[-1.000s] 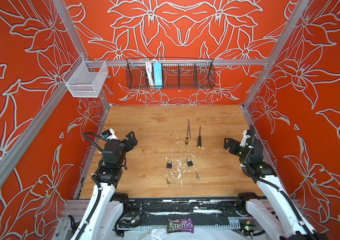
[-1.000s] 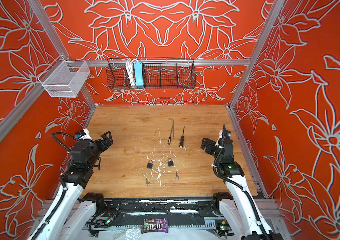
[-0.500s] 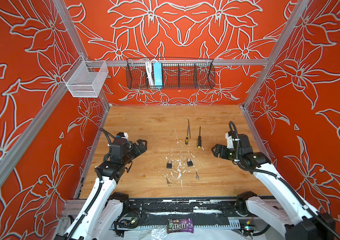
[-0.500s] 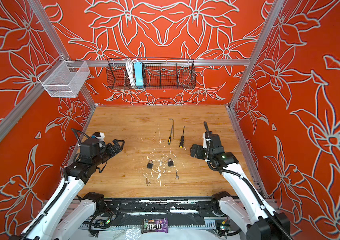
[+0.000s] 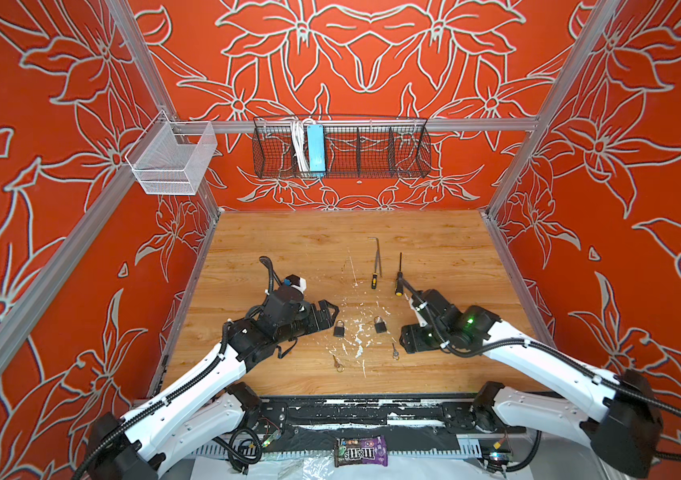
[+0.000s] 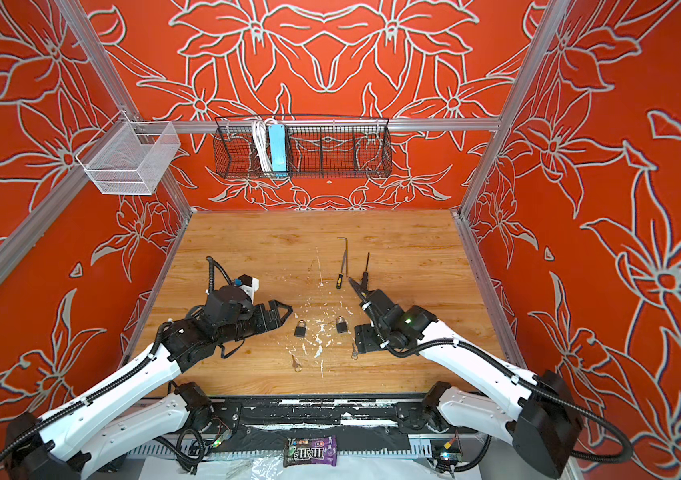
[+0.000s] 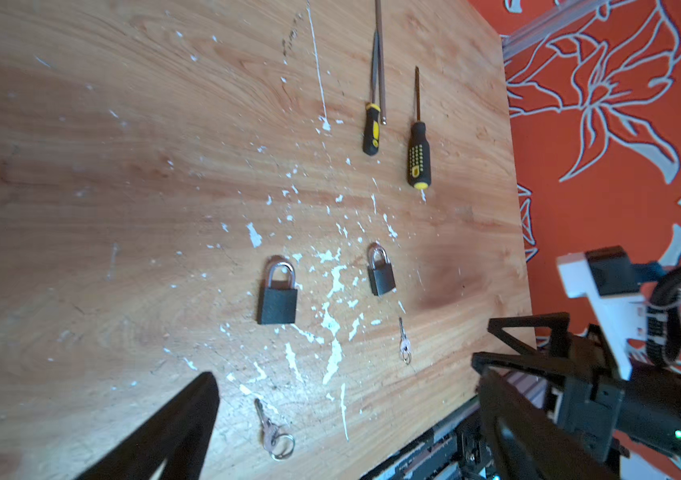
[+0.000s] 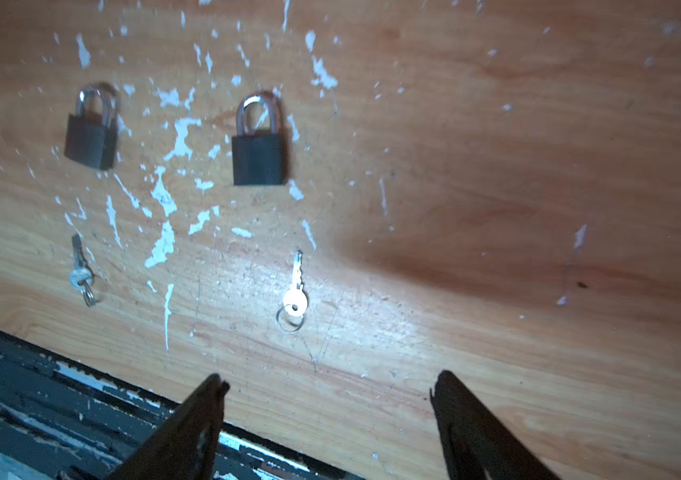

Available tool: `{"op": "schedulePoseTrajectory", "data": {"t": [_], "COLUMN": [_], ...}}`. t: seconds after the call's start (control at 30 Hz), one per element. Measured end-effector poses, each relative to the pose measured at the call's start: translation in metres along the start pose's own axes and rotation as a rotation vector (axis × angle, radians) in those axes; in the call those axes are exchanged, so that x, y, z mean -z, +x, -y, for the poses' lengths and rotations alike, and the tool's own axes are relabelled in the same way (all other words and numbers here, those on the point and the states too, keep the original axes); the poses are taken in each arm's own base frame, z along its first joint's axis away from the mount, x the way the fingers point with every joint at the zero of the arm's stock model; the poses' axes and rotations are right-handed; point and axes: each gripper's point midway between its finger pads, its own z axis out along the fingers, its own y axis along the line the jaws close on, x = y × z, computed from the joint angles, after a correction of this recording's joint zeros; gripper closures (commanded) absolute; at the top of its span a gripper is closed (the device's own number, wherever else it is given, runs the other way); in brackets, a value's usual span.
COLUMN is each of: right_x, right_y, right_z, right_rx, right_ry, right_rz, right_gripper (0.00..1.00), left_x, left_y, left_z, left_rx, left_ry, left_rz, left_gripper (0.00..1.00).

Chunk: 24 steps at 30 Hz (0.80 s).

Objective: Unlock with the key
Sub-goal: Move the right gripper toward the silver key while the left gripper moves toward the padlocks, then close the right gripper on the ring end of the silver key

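Across the wooden worktop point(image 5: 288, 249), shut black padlocks point(image 5: 339, 328) and silver keys point(image 5: 395, 351) lay untouched; left tool point(image 5: 330, 316) and right tool point(image 8: 329, 378) gaped empty.

A robotics lab test cell: aluminium framing point(image 5: 475, 124) holds red flower-printed panels point(image 5: 351, 62) around a wooden worktop point(image 5: 288, 241), a wire basket point(image 5: 372, 145) hangs behind, two white robot arms point(image 5: 189, 395) are mounted in front.

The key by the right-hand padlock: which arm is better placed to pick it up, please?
Right, likely: the right gripper, open, faces that key closely; the left gripper sits by the other padlock.
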Motion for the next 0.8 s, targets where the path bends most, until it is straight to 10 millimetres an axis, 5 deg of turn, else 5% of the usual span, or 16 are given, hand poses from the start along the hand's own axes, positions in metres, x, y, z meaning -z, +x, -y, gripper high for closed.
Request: {"op": "schedulePoseTrajectory", "data": {"t": [0.37, 0.8], "right_x": [-0.039, -0.059], "right_y": [0.036, 0.025], "right_z": [-0.026, -0.032], "right_rx": [0.095, 0.139], "right_ry": [0.084, 0.137], "right_rz": [-0.116, -0.123], "right_gripper": [0.44, 0.55], "left_x": [-0.003, -0.01], "left_y": [0.017, 0.024], "left_z": [0.002, 0.002], "left_rx": [0.058, 0.078], "left_ry": [0.016, 0.002], "left_rz": [0.024, 0.004], "left_gripper": [0.03, 0.03]}}
